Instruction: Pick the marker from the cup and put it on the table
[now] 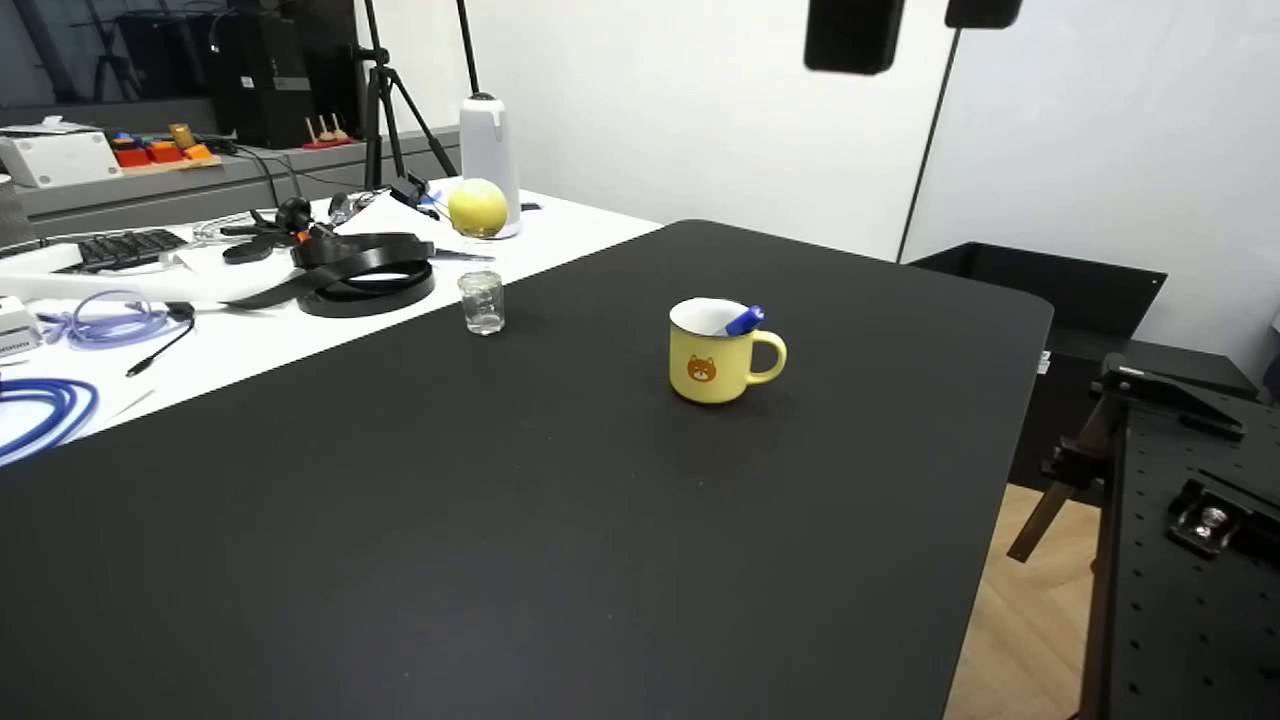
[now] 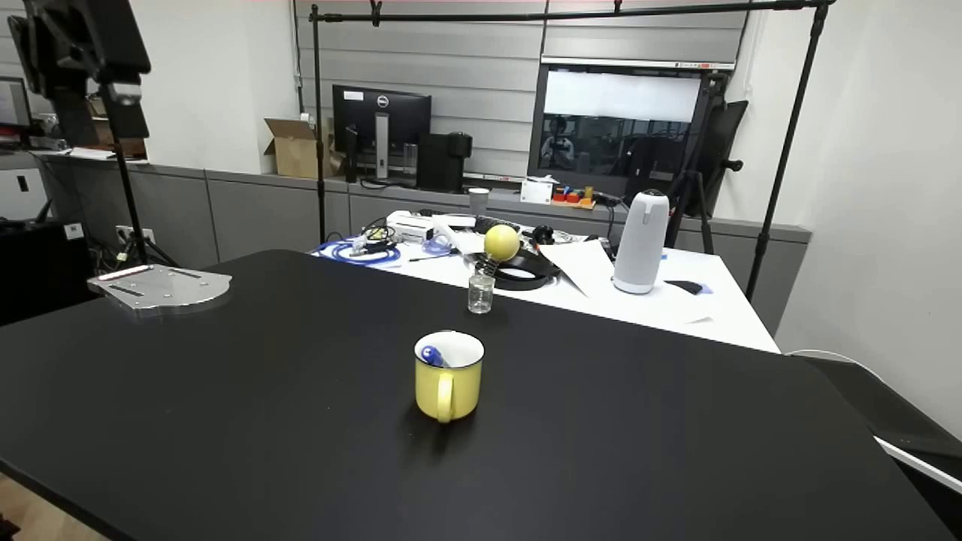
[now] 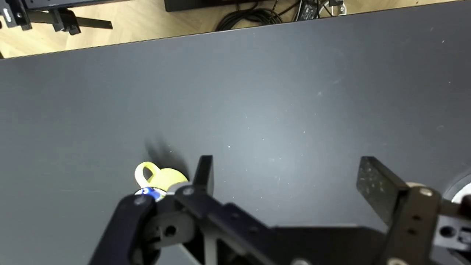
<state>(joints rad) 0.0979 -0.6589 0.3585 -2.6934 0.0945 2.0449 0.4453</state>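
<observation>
The cup, a yellow mug with a bear mark, stands upright on the black table; it also shows in an exterior view. The marker leans inside it, with its blue end just above the rim; the rest is hidden in the cup. My gripper is high above the table, apart from the cup, and partly cut off in both exterior views. In the wrist view the gripper is wide open and empty. The cup and marker lie beyond its left finger, partly hidden.
A small glass jar stands behind the cup near the white table, which holds cables, a yellow ball and a tall white device. A clear plate lies at the black table's far corner. A tripod stands behind.
</observation>
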